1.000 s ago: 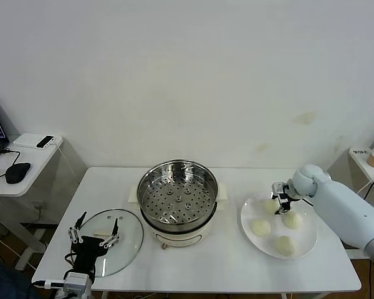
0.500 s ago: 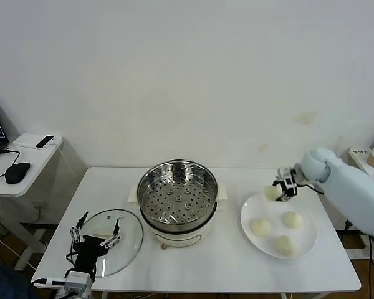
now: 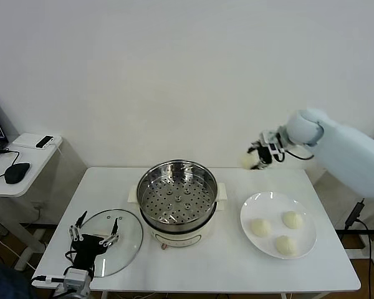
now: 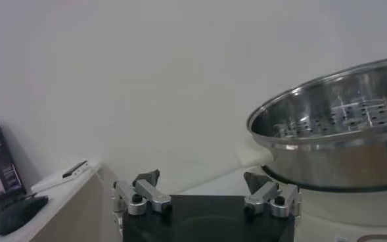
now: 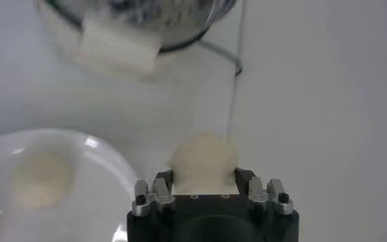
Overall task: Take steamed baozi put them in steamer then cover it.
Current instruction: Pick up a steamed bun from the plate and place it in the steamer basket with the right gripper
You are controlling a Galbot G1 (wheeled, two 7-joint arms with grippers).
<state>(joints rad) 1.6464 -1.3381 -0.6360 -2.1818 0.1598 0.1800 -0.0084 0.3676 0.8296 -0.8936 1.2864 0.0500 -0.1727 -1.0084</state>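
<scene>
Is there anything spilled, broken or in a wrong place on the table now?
Nothing stands out. The steamer is upright, the cover lies flat beside it, three baozi sit on the plate, and the right gripper holds the fourth baozi.

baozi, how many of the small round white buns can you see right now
4: three small round cream-white buns lie on the flat white round plate; the fourth is held in the right gripper, in the air right of the shiny steel steamer pot.

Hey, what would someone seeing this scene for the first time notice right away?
The right gripper holds a baozi in the air, right of the open steamer. Three buns sit on the white plate, and the glass lid lies at front left under the open left gripper.
</scene>
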